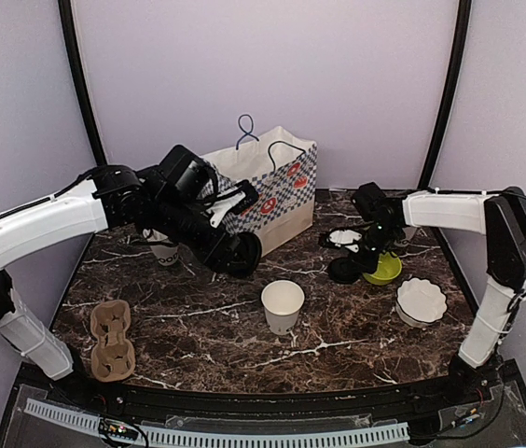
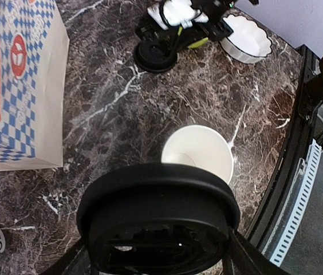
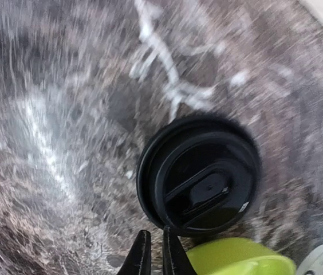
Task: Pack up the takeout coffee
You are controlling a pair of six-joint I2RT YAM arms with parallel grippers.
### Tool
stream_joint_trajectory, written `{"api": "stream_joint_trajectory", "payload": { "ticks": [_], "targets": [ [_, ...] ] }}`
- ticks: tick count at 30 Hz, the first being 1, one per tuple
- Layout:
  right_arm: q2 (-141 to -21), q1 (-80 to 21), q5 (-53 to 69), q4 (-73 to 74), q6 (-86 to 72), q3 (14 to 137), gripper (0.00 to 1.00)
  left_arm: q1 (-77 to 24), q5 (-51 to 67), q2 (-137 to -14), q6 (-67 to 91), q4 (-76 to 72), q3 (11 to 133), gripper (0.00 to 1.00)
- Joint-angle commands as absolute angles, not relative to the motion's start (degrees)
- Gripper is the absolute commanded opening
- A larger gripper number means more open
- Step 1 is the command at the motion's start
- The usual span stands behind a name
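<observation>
Cups: one open cup [image 1: 283, 306] stands upright and lidless near the middle of the marble table [image 1: 198, 359]. A second cup [image 1: 162, 250] stands further left, just behind the left arm, its top hidden.
Lettering: black print shows near the base of the second cup in the left wrist view.
Left gripper [image 2: 158, 255]: jaws spread wide around a round black lid, the held lid [image 2: 158, 200], one finger on each side of its rim.
Held lid position: above the table, up and to the left of the open cup, apart from it.
Right gripper [image 3: 154, 252]: tips drawn nearly together with nothing between them, just at the near rim of the loose lid [image 3: 199, 175]. The view is blurred, so contact with the rim may or may not be there.
Loose lid: flat on the marble, top side up, just beside the lime-green bowl [image 1: 384, 271].
Paper bag [image 1: 268, 191]: upright at the back of the table, checked pattern, mouth open.
Cup carrier [image 1: 112, 339]: brown pulp, near the front left edge.
White fluted bowl [image 1: 422, 301]: front right, near the green bowl.
</observation>
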State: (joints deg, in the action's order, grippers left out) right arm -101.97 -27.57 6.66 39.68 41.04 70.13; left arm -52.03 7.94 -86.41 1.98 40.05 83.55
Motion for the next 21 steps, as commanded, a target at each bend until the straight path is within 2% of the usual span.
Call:
{"api": "stream_joint_trajectory", "payload": {
  "ticks": [1,5,9,21],
  "targets": [
    [-99.47,-27.82,15.0,40.06,38.4,72.76,0.09,-52.75,12.92,-88.29,0.49,44.12,85.17,0.7],
    [-94.52,-27.71,20.83,40.53,35.02,71.81,0.16,-54.28,14.18,-91.58,-2.4,46.45,87.71,0.7],
    [-89.35,-26.51,22.59,39.27,31.46,70.41,0.28,-56.25,13.83,-96.25,-5.91,49.84,92.28,0.69],
    [-90.39,-20.83,37.78,46.95,26.29,74.68,0.36,-58.61,10.35,-109.75,-9.74,59.13,107.82,0.69]
  ]
}}
